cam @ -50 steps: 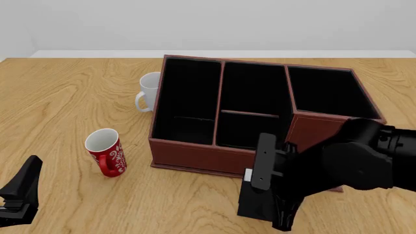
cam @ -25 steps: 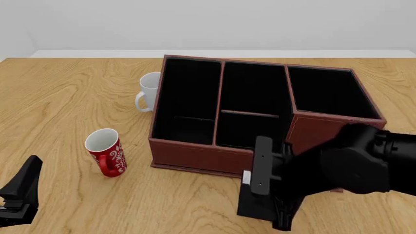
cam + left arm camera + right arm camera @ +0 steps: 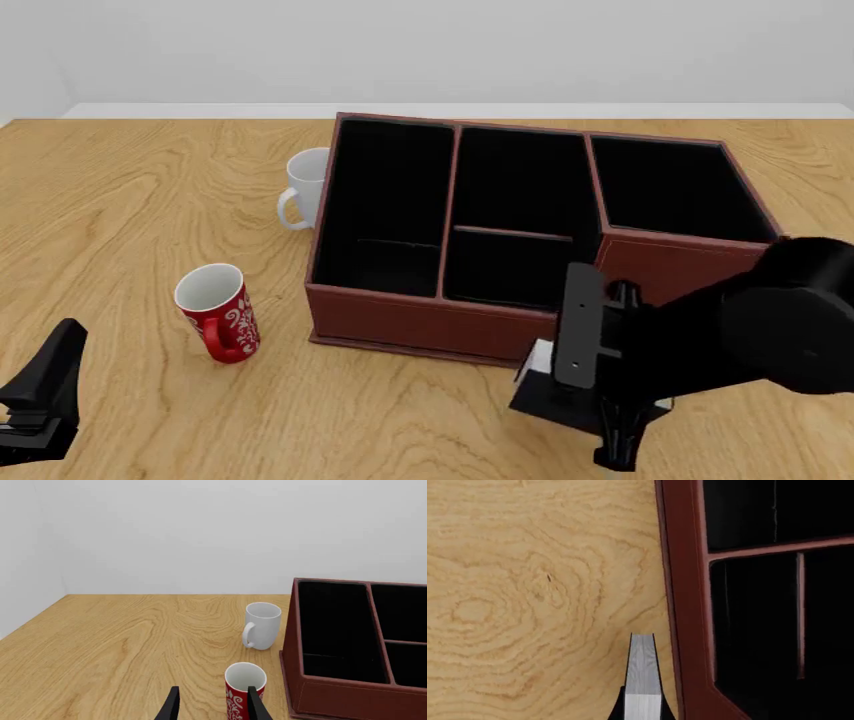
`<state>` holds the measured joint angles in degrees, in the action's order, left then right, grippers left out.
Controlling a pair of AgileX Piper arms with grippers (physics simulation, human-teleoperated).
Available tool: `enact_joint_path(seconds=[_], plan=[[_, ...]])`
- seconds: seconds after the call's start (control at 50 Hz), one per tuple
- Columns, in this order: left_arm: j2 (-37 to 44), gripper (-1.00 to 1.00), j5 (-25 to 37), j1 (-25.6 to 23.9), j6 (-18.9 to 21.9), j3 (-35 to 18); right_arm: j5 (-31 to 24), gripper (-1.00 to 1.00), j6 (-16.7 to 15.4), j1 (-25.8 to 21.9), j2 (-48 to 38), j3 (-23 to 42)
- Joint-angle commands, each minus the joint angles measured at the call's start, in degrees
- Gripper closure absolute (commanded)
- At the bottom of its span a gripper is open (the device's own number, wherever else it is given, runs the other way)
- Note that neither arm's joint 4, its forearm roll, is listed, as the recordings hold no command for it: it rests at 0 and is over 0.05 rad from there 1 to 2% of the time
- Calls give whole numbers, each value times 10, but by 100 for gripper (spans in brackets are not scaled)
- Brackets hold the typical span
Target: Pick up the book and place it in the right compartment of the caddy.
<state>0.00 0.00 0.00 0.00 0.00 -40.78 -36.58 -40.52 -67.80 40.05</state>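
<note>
The black book (image 3: pixel 541 398) with its white page edge hangs in my right gripper (image 3: pixel 587 405), just off the table in front of the caddy's (image 3: pixel 400 320) front wall, near the middle section. The right wrist view shows the white page edge (image 3: pixel 642 675) between the fingers, beside the reddish-brown caddy wall (image 3: pixel 684 605). The right compartment (image 3: pixel 674 190), tall-walled and black-lined, is behind and to the right of the book. My left gripper (image 3: pixel 40 400) is open and empty at the near left; its wrist view (image 3: pixel 213 710) shows nothing between the fingers.
A red patterned mug (image 3: pixel 220 310) stands left of the caddy, also in the left wrist view (image 3: pixel 244 682). A white mug (image 3: pixel 307 188) stands behind it by the caddy's left wall, also in the left wrist view (image 3: pixel 261 625). The caddy (image 3: pixel 347 700) fills the table's middle.
My right arm has shifted right and risen a little with the book in it; the book now sits higher and closer to the caddy front. The left arm has not moved.
</note>
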Motion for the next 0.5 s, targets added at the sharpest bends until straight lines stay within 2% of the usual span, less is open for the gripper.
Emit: enact_joint_path(seconds=[0.02, 0.12, 0.16, 0.18, 0.22, 0.32, 0.36, 0.5], plan=[[0, -100, 0, 0, 0, 0, -67, 100, -12, 28, 47, 37], [0, -100, 0, 0, 0, 0, -89, 100, -27, 38, 60, 47], [0, -100, 0, 0, 0, 0, -105, 100, -24, 34, 68, 54], [0, -100, 0, 0, 0, 0, -112, 100, -35, 41, 73, 58], [0, -100, 0, 0, 0, 0, -132, 100, -26, 33, 80, 72], [0, -100, 0, 0, 0, 0, -185, 100, -49, 49, 105, 108], [0, -100, 0, 0, 0, 0, -200, 100, -69, 62, 115, 115], [0, -100, 0, 0, 0, 0, -241, 100, -87, 65, 136, 147]])
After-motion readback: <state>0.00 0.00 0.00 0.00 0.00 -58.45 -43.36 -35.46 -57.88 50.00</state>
